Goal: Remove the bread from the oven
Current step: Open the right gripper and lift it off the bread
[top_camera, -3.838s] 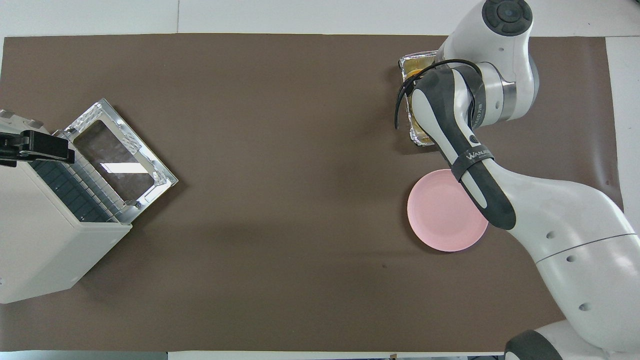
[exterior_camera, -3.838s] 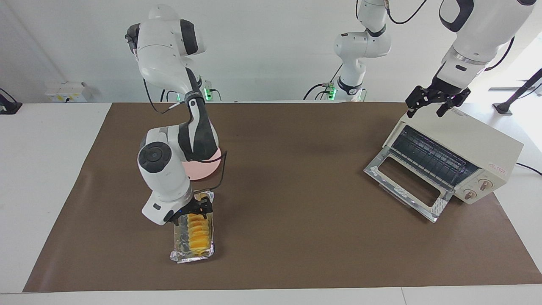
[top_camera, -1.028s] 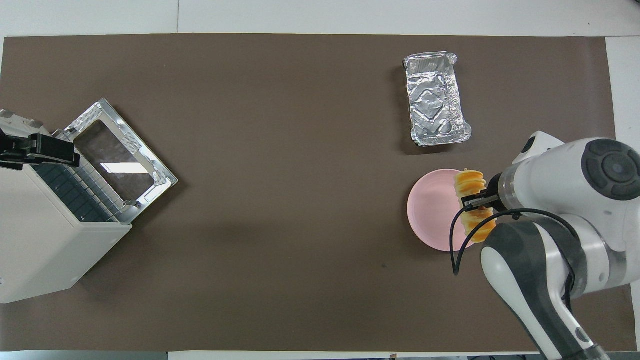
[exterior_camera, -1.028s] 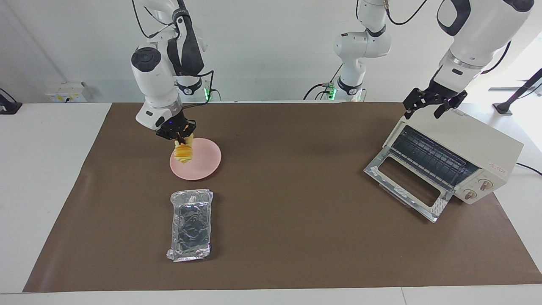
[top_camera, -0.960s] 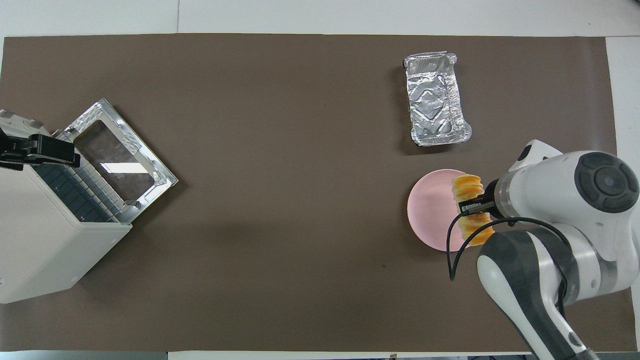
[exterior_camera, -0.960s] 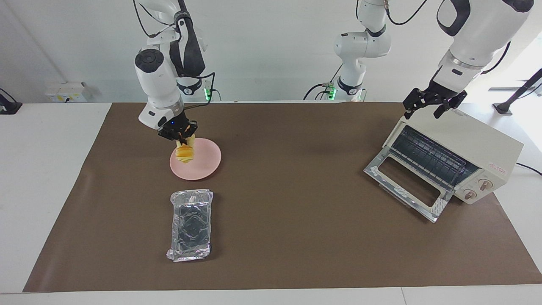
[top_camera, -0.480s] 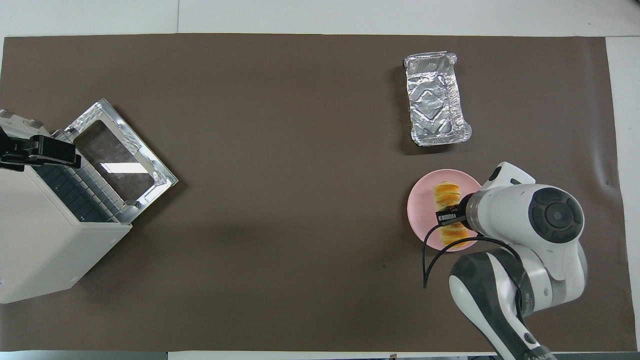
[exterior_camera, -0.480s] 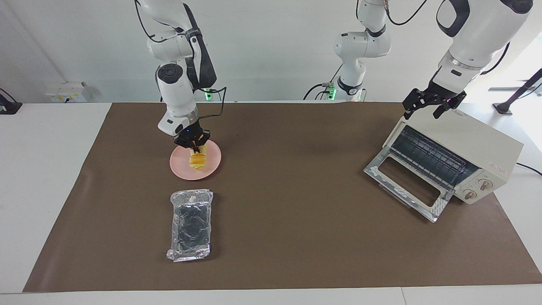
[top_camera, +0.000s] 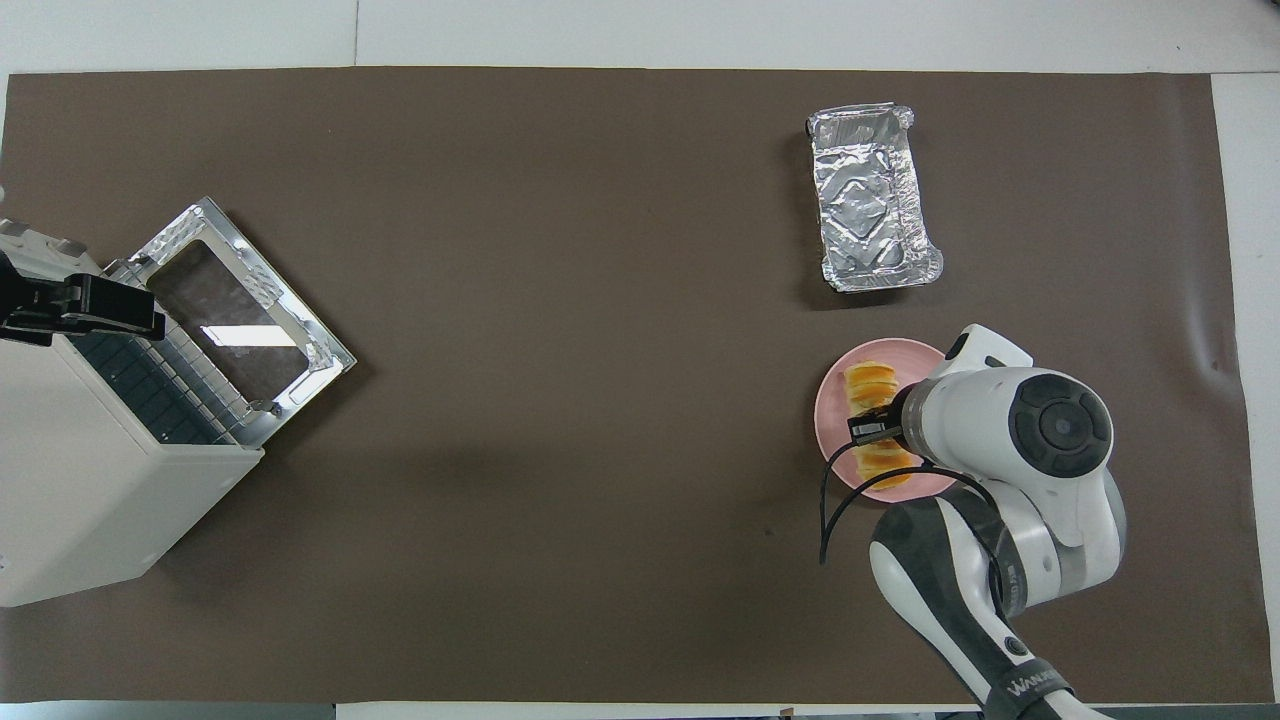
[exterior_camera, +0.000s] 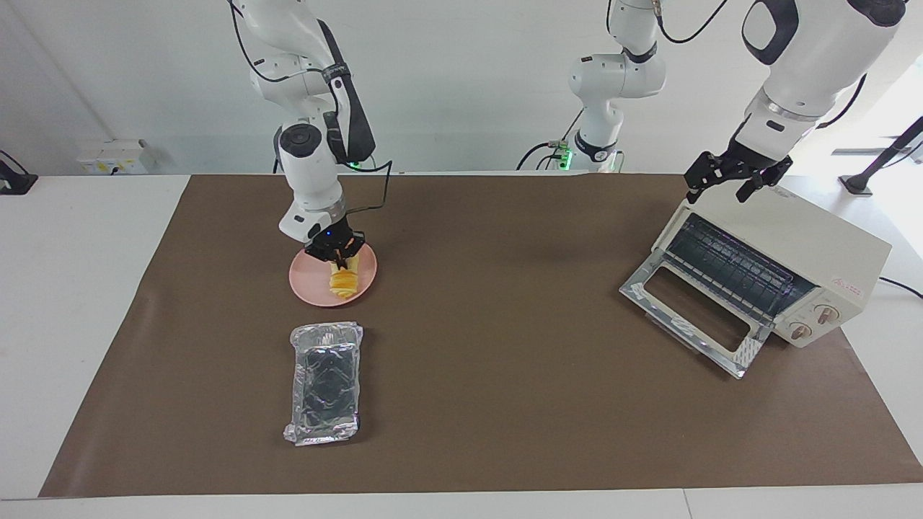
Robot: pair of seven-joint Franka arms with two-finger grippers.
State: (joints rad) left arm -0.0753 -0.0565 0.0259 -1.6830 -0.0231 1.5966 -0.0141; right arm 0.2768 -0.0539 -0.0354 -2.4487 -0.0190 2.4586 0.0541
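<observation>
The right gripper [exterior_camera: 337, 252] was low over a round pink plate [exterior_camera: 364, 285], at the right arm's end of the counter [exterior_camera: 505, 404]. Its fingers [top_camera: 866, 428] were closed narrowly around the middle of the bread [exterior_camera: 343, 282], a small golden-yellow loaf with ridged, slice-like segments. The loaf lay on or just above the plate; whether it rested there could not be told. In the overhead view, one end of the bread [top_camera: 868, 378] showed past the fingers on the side away from the robots, and the other end showed on the side toward them.

Farther from the robots than those fingers and the plate, a crinkled silver foil tray [exterior_camera: 326, 382] sat on the brown mat [exterior_camera: 505, 324] that covered most of the counter. It stood apart from the plate and held nothing.

At the left arm's end of the counter, well apart from the right gripper, stood the oven [exterior_camera: 793, 252], a boxy cream-white toaster oven set at an angle. Its glass-windowed door [exterior_camera: 696, 317] was folded down onto the mat, and the wire rack [exterior_camera: 735, 267] showed in the open cavity with nothing on it. Two round knobs [exterior_camera: 813, 322] sat at one end of its front.

The left gripper [exterior_camera: 725, 184] waited over the top edge of the oven, above the door opening, its fingers spread wide and holding nothing.
</observation>
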